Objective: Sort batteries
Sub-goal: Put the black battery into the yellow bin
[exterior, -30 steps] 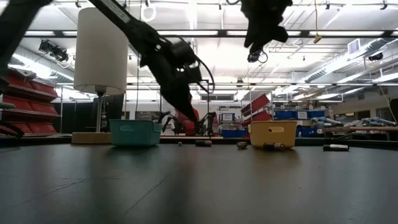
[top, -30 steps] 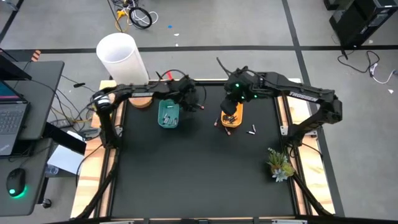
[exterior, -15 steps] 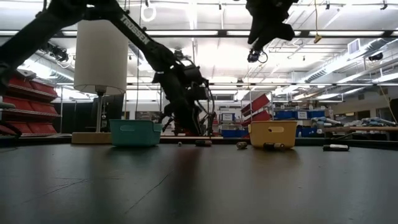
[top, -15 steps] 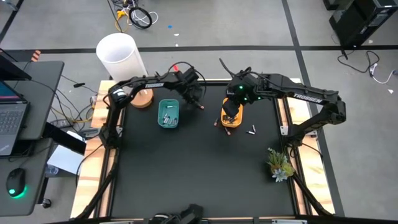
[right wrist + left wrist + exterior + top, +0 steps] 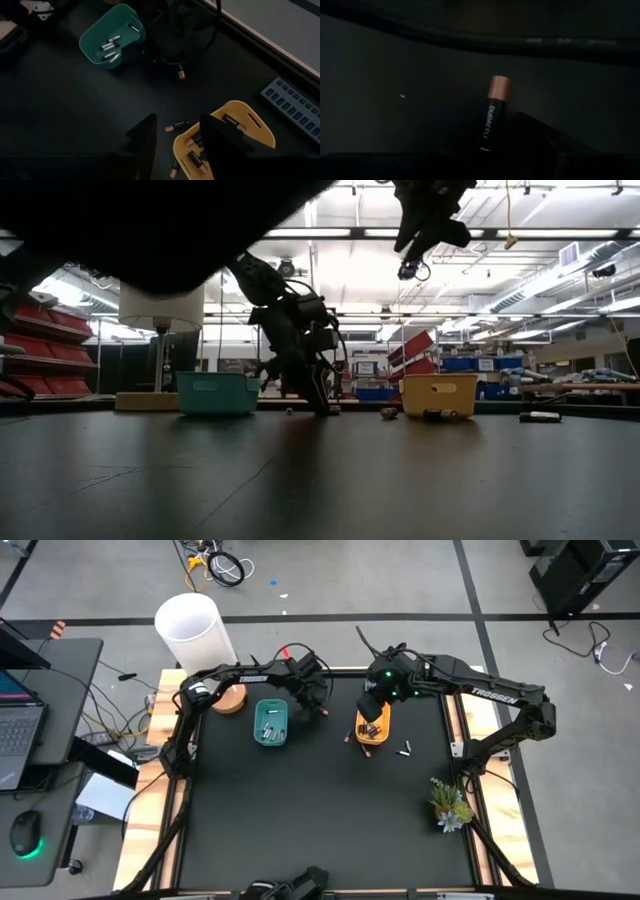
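A: Left tool (image 5: 322, 406) is down at the bench's (image 5: 300, 820) far edge, fingers spread over a copper-ended battery (image 5: 492, 112) lying flat

B: Closing off-centre could roll it away. Right tool (image 5: 177, 145), spread, hangs over the yellow tray (image 5: 372, 727)

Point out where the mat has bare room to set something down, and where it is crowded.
Bare: the wide near stretch of mat, from below the teal tray and yellow tray across to the plant. Crowded: the far strip around both trays, loose batteries and both grippers.
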Robot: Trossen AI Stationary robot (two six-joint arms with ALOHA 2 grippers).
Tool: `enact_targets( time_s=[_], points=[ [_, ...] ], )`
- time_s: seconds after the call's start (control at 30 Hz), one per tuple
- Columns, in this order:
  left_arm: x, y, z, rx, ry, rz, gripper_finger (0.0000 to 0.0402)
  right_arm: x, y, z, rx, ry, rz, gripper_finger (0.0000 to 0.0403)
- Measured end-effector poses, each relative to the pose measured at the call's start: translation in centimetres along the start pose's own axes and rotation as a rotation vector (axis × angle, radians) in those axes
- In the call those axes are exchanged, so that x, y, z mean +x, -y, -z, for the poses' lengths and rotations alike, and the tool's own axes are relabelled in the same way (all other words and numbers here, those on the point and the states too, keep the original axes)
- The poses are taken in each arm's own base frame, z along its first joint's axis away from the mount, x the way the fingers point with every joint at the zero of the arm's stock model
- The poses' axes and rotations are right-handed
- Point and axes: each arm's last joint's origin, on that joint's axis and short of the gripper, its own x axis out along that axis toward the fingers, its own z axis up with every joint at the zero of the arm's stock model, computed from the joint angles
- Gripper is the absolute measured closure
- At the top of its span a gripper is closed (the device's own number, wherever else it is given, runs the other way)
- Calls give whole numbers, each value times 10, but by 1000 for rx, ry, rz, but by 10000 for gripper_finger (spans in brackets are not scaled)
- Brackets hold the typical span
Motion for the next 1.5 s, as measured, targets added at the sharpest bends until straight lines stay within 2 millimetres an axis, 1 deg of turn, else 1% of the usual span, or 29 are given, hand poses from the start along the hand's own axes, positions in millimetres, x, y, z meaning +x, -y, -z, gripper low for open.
enact_targets(
  time_s=[0.13, 0.4, 0.53, 0.73, 0.9, 1.07, 1.33, 1.4, 1.5],
  points=[
    [0, 0, 1, -4, -18, -6, 256, 0, 0, -1, 16, 8, -6, 245],
    [-1, 1, 5, 1, -83, -21, 319, 0, -1, -1, 21, 14, -9, 245],
    [-1, 1, 5, 9, -90, -24, 335, 0, -1, -1, 25, 13, -10, 245],
    [-2, 1, 5, 50, -104, -32, 341, 0, -1, -1, 27, 13, -11, 245],
    [-2, 1, 5, 52, -112, -37, 342, 0, -2, -1, 26, 12, -12, 245],
    [-9, -1, 0, 37, -142, -18, 343, 0, -2, -1, 24, 11, -12, 245],
    [-24, -6, -16, 26, -130, 2, 343, 0, -2, -1, 16, 10, -13, 245],
    [-31, -6, -20, 7, -144, 20, 343, 0, -2, -1, 15, 10, -13, 245],
    [-45, -2, -24, -68, -198, 100, 343, 0, -2, -1, 7, 12, -13, 245]
  ],
)
